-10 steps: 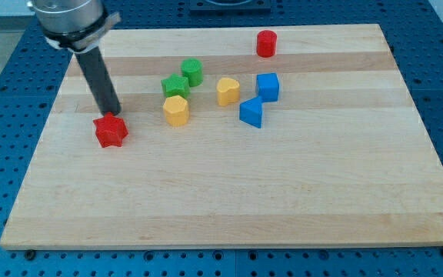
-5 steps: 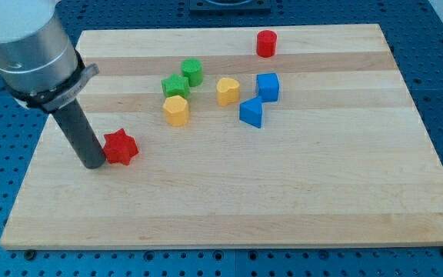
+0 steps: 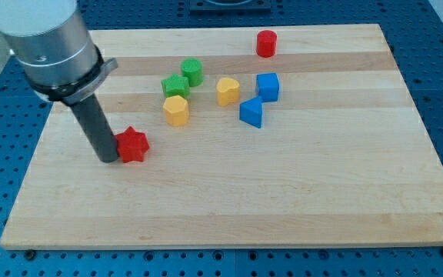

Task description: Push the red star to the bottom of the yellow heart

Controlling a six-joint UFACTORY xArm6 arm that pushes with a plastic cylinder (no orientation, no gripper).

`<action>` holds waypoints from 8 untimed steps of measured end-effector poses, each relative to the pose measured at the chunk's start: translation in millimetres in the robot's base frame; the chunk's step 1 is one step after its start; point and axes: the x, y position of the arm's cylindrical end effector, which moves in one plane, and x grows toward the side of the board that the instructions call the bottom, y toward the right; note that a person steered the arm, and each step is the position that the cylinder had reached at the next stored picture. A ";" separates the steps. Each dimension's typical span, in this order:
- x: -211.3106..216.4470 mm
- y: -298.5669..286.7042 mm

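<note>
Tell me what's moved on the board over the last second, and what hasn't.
My tip swung from the view's top side of the red star round to its left and now presses against it there. The star slid toward the view's right and a little toward the bottom, closer to the spot below the yellow heart. The heart and all the other blocks stayed where they were.

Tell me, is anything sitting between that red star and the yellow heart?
A yellow block sits roughly between the red star and the yellow heart in the camera view.
</note>
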 end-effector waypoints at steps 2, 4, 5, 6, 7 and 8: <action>-10.4 59.2; -12.6 108.9; -16.4 125.4; -16.4 134.8; -13.3 139.8; -7.9 168.0</action>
